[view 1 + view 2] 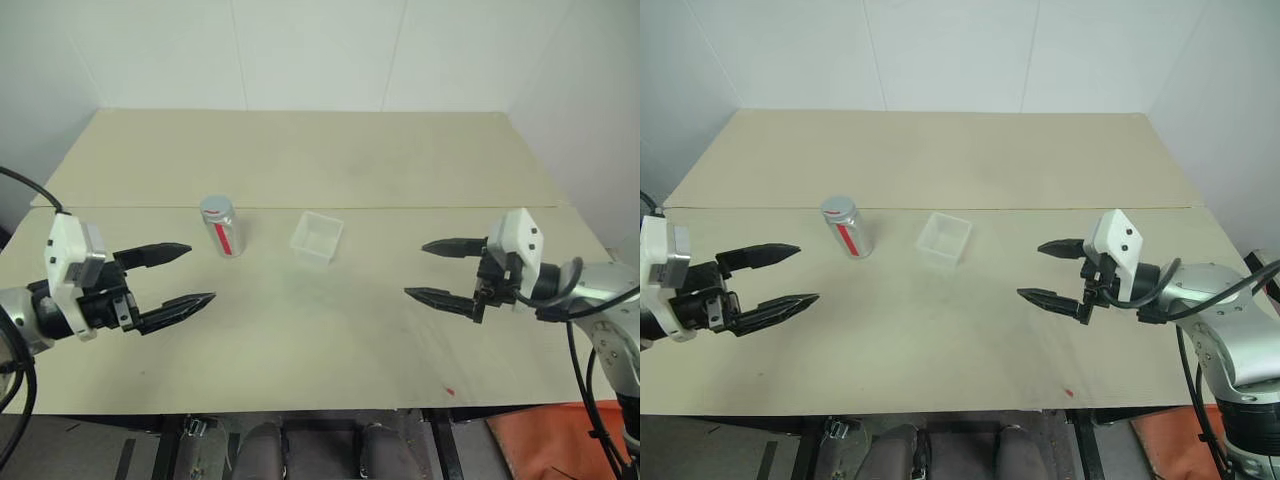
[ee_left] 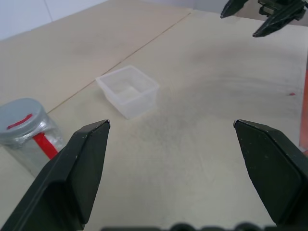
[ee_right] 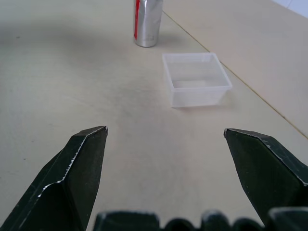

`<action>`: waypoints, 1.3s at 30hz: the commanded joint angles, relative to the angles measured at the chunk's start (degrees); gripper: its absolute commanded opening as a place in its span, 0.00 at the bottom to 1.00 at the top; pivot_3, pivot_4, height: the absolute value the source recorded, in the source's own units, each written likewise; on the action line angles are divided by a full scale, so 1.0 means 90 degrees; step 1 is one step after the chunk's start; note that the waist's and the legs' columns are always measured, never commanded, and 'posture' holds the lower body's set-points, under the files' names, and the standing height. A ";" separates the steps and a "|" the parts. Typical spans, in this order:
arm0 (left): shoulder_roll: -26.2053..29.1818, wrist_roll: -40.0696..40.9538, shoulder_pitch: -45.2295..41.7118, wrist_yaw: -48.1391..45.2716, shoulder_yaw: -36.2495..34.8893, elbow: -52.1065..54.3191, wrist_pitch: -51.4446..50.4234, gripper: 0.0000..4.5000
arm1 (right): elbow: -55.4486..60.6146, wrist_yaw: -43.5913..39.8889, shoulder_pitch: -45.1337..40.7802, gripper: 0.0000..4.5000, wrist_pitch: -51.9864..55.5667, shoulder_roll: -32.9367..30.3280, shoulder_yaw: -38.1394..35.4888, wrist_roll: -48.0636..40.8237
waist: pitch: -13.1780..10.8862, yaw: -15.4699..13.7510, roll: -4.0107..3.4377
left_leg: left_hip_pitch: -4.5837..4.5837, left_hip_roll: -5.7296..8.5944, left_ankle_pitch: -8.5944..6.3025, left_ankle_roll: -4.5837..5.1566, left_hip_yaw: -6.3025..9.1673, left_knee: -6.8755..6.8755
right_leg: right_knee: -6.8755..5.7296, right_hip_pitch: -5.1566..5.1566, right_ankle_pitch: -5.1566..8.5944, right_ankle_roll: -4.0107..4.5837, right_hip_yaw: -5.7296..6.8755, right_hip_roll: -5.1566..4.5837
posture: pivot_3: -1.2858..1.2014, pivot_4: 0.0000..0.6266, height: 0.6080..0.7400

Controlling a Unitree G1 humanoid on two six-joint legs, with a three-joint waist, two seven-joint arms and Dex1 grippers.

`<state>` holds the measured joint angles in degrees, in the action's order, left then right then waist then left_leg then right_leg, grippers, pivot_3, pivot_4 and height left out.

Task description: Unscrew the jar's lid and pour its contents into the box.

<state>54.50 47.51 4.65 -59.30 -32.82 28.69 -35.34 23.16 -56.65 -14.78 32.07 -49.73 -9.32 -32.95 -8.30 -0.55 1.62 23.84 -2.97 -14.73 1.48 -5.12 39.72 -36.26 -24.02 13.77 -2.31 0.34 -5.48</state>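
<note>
Pale wooden table (image 1: 330,150) against white walls: the jar (image 1: 220,226) stands upright with its lid (image 1: 216,208) on, the box (image 1: 317,239) just beside at its three o'clock. Left gripper (image 1: 180,275) at eight o'clock and right gripper (image 1: 440,270) at four o'clock both gape wide, empty, well apart from both.

The jar (image 1: 222,228) looks like shiny silvery metal with a paper-like white and red label, its lid (image 2: 21,114) matt grey. The box (image 1: 317,239) is thin, cloudy clear plastic. The table (image 1: 300,150) is pale, matt, smooth board, faintly scuffed.
</note>
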 commanded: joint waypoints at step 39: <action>-0.4328 -0.3842 -0.0544 0.4918 0.2336 -0.0946 0.2138 0.99 | 0.0004 -0.0252 -0.0477 1.00 -0.0876 -0.0073 0.0174 0.0086 | 0.0007 -0.0037 0.0008 | -0.0019 0.0008 -0.0004 0.0007 0.0022 0.0005 | 0.0015 0.0046 -0.0007 -0.0003 0.0008 -0.0006 | 0.52 0.24 1.00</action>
<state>16.56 15.64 0.44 -18.20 -12.39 20.32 -18.58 21.98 -59.24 -17.75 24.26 -50.14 -7.17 -32.23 -8.23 -0.88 1.69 23.66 -2.91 -14.77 1.55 -4.89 39.75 -36.10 -23.61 13.71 -2.34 0.41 -5.53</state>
